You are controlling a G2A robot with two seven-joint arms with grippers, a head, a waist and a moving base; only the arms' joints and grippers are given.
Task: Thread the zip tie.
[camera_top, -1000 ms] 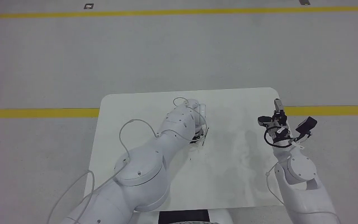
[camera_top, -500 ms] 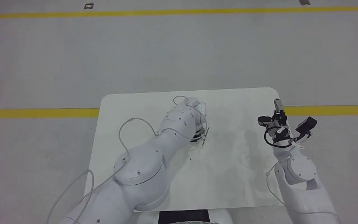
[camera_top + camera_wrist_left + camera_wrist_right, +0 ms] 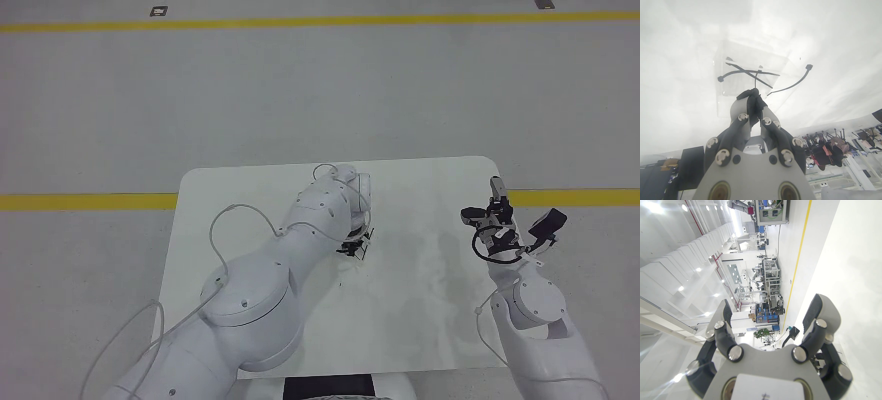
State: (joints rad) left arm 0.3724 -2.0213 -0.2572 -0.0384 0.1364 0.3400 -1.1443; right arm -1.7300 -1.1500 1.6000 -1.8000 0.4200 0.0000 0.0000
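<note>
Early stage, judging by the layout. The left gripper (image 3: 755, 93) is held low over a clear tray (image 3: 745, 56) near the middle of the bench (image 3: 240, 200), its jaws pinched narrow on one end of a zip tie (image 3: 756, 79). The rest of that strap runs away from the jaws over the tray, and whether it is lifted free cannot be told. Two spare ties (image 3: 745, 71) are seen crossed inside the tray. A loose tie (image 3: 792, 85) is curved beside it, head out on the bench. The right gripper (image 3: 770, 306) is parked at the bench's right edge, well apart from the tray – jaws wide, nothing held. No loop is formed and no tail is passed through a head. Done so far: at most the grasp. Left to do: the tie brought clear, the other end taken, the tail fed through the head.
</note>
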